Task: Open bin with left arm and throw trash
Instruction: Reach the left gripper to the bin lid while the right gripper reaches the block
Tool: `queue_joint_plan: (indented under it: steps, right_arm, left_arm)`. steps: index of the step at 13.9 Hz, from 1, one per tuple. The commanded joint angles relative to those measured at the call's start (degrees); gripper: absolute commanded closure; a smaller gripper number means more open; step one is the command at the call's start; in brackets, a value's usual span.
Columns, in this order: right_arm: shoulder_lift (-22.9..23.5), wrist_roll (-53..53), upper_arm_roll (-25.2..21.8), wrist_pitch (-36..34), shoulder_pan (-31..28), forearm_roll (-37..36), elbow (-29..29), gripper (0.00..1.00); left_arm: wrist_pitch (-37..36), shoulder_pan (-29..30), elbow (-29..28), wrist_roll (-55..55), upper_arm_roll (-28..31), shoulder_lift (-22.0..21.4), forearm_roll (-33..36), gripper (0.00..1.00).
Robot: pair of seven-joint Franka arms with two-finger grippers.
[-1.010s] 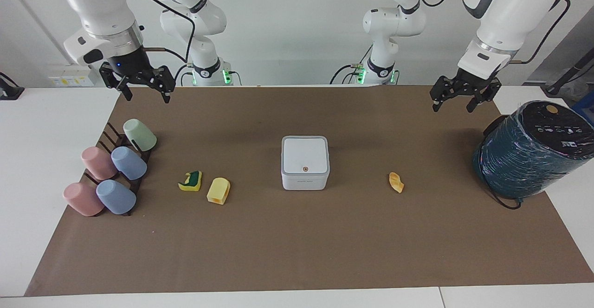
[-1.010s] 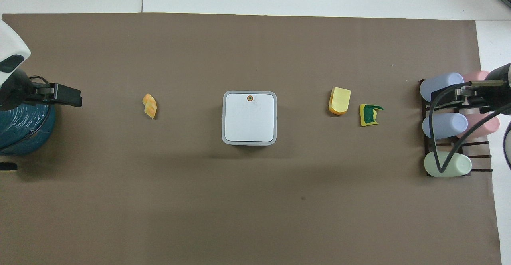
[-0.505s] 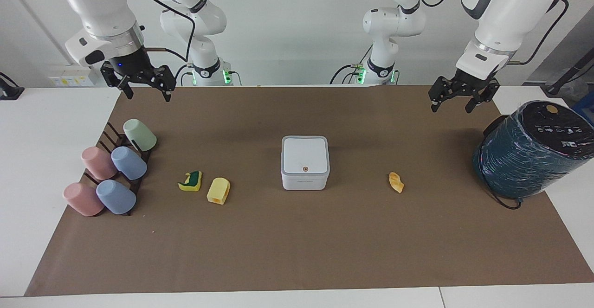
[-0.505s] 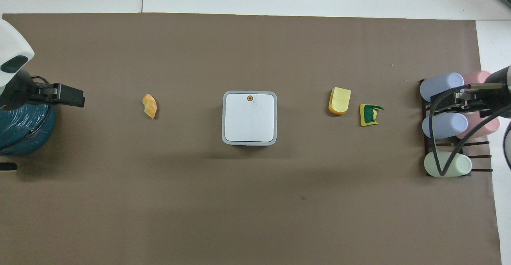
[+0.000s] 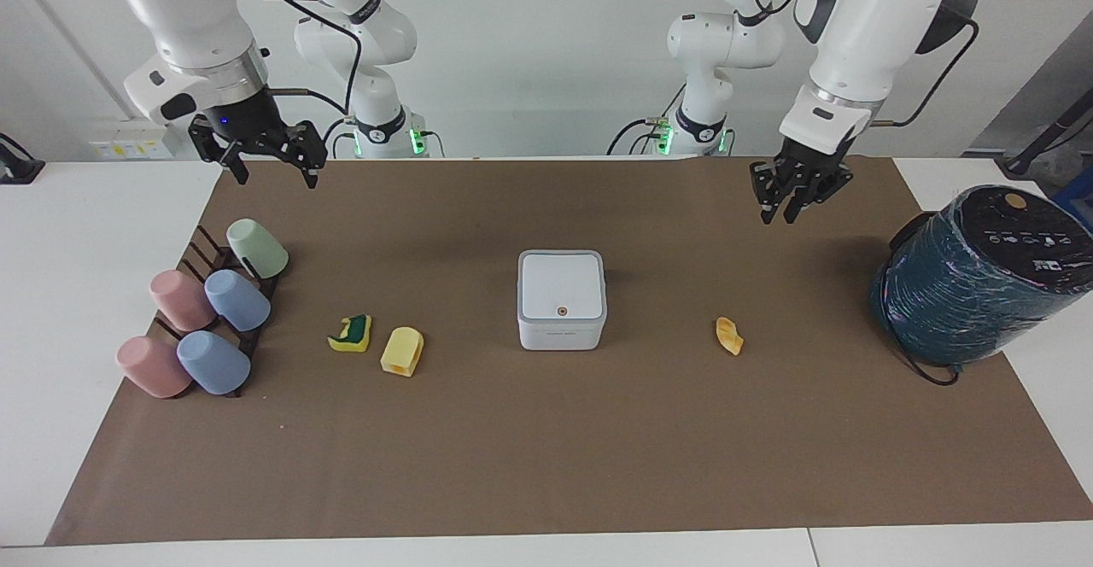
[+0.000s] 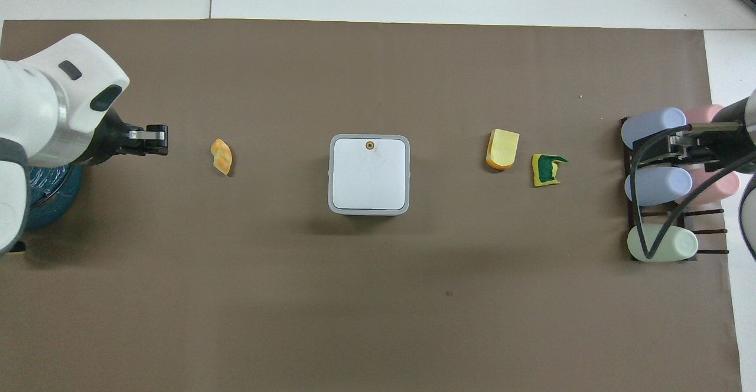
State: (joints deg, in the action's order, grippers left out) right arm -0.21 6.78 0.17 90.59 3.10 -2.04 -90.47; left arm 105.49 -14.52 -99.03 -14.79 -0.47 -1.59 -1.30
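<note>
A big brown mat [image 5: 546, 447] covers the white table [image 5: 51, 311], and everything sits on it.

The biggest thing is the dark teal wrapped cylinder [image 5: 982, 281]. It stands upright at the left arm's end of the table, at about 3 o'clock from the bin in the facing view.

Next come the two white arms. The left arm [image 5: 862, 29] hangs its left gripper [image 5: 790, 213] in the air over bare mat, at about 2 o'clock from the bin in the facing view. Its jaws look close together with nothing between them. The right arm [image 5: 192, 29] waits with its right gripper [image 5: 271, 176] up over the cups. Its jaws are wide apart and hold nothing.

The cup rack [image 5: 209, 294] sits at the right arm's end of the table. It holds five cups standing upside down: one green cup [image 5: 258, 248], two pink cups [image 5: 181, 300] and two blue cups [image 5: 237, 300].

The bin [image 5: 562, 298] stands in the middle of the mat, and its lid is down with the orange dot [image 5: 561, 312] on top.

The trash is smallest. The pale yellow scoop piece [image 5: 401, 351] and the yellow-and-green sponge bit [image 5: 351, 333] lie just beside each other at 9 o'clock from the bin in the facing view. The tiny orange piece [image 5: 729, 336] lies alone at 3 o'clock from the bin
</note>
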Motion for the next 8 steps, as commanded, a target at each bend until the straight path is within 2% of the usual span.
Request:
queue_joint_plan:
  steps: [1,4,8]
  right_arm:
    - [-3.4,-4.2,0.5,10.1,-1.1,2.0,-8.3,0.0]
    - [-1.6,-5.7,0.5,18.3,-0.8,2.0,-12.1,0.0]
    - [7.0,-5.1,0.5,28.9,2.5,2.1,-13.2,0.0]
  left_arm:
    - [6.6,-3.7,-3.4,-8.4,0.7,-1.0,-1.4,1.0]
    - [13.0,-6.3,-3.8,-13.2,0.7,1.1,-4.0,1.0]
    - [23.3,-10.3,-3.7,-18.7,0.7,6.8,-6.3,1.0]
